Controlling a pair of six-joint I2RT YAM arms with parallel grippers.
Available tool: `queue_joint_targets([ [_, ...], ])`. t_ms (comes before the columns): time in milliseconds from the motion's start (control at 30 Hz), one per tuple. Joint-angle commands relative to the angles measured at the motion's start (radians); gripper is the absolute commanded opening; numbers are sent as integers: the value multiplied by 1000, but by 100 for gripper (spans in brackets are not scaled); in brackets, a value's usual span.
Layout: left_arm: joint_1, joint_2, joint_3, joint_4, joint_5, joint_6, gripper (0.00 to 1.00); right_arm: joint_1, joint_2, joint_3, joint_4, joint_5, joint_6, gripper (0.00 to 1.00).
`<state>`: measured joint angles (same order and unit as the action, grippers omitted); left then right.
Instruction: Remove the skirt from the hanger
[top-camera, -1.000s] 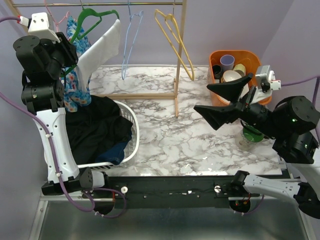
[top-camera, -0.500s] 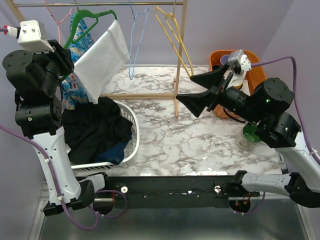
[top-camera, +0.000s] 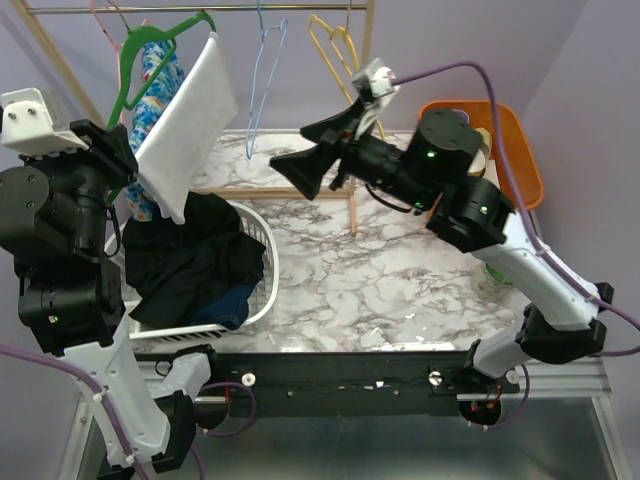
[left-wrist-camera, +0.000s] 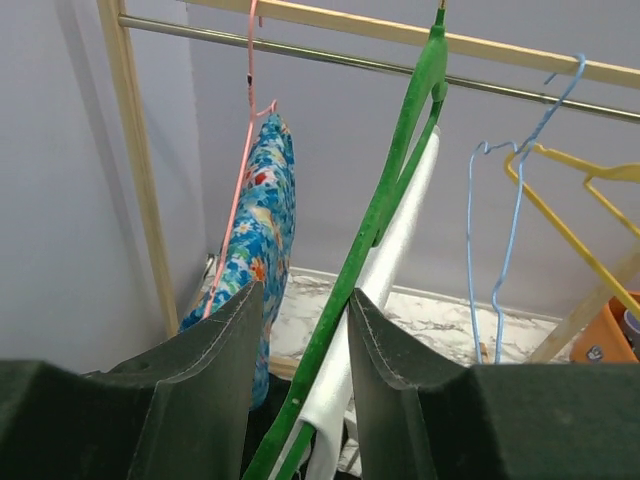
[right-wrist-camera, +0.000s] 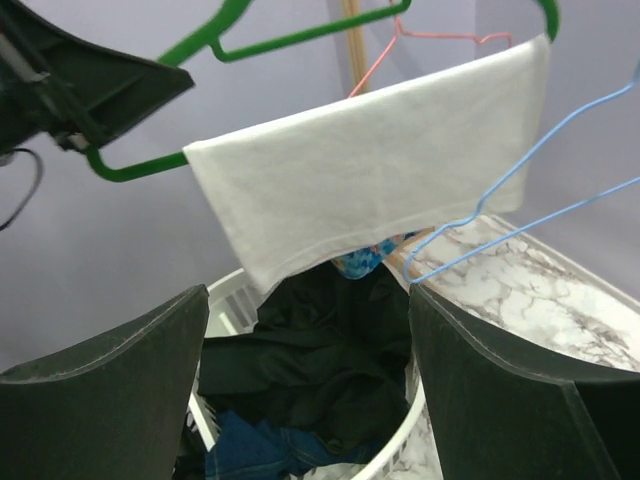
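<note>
- black garment: heaped in the white basket (top-camera: 268, 262) at the left of the marble table (top-camera: 400, 290), over a navy garment (top-camera: 238, 305); off every hanger; lying as it did a second ago.
- light-blue hanger (left-wrist-camera: 469, 240): bare, hooked on the rail (left-wrist-camera: 330, 58), just right of the green hanger (left-wrist-camera: 385, 190); same place on the rail as a second ago.
- left gripper (left-wrist-camera: 305, 290): fingers a narrow way apart, clamped on one arm of the green hanger. Arm now higher and nearer in the overhead view than a second ago; green hanger tipped more steeply, hook at the rail.
- skirt: white, draped over the green hanger; now swung up and out to a steep slant above the basket.
- floral garment (left-wrist-camera: 255, 230): on the rail, left of the green hanger.
- right gripper (top-camera: 290, 148): jaws wide apart, nothing between them. A second ago low at the right side, beside the orange bin (top-camera: 522, 145); now swung left and up across the table, in front of the rack, near the light-blue hanger, facing the white skirt and the basket.
</note>
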<state>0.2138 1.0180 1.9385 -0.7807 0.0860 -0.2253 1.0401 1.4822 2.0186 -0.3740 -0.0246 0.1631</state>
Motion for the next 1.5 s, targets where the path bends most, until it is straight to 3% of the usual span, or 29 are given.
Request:
queue_joint_targets([
  [0, -4, -33, -4, 40, 49, -92, 0, 95, 157, 75, 49, 173, -60, 86],
  [200, -5, -76, -4, 24, 87, -137, 0, 198, 312, 104, 227, 348, -227, 82],
  [300, -5, -87, 4, 27, 98, -154, 0, 205, 354, 94, 277, 315, -224, 74],
  [433, -5, -87, -4, 40, 164, -178, 0, 218, 340, -15, 416, 195, -221, 73],
  [567, -4, -93, -19, 38, 159, -184, 0, 242, 340, -80, 539, 192, -225, 73],
  [1033, -4, -99, -36, 51, 140, -189, 0, 265, 441, -6, 549, 327, -185, 81],
  [1200, -5, -102, -19, 44, 109, -177, 0, 265, 487, 58, 511, 357, -188, 53],
  [1300, -5, -99, -19, 41, 106, -175, 0, 265, 490, 58, 523, 356, -188, 42],
  [1467, -5, -101, -24, 49, 115, -180, 0, 265, 495, 65, 534, 350, -182, 36],
])
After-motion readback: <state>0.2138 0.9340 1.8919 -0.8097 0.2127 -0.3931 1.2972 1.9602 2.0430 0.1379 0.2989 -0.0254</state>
